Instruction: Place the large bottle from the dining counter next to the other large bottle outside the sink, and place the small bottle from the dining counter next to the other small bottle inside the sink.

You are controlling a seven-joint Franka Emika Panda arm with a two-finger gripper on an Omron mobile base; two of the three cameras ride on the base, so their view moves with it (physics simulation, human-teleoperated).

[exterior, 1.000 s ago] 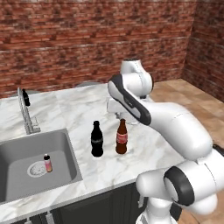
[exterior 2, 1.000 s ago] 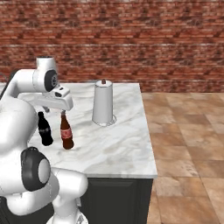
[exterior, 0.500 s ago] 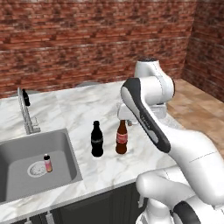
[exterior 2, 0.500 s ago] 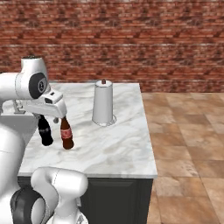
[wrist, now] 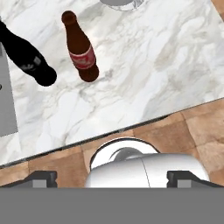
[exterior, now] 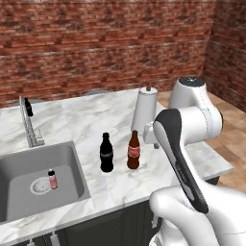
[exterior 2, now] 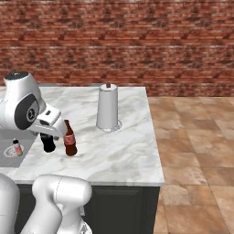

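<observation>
Brown large bottle (exterior: 133, 150) stands just beside the other large bottle (exterior: 106, 153) (both upright), claw (wrist: 112, 178) spread wide.

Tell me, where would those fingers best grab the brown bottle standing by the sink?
Probably around the brown bottle at its wide body near the red label, coming in level from the paper towel roll side. It stands upright, and the black bottle stands close on its sink side, leaving little room there. The thin neck looks more likely to let it swing or tip.
</observation>
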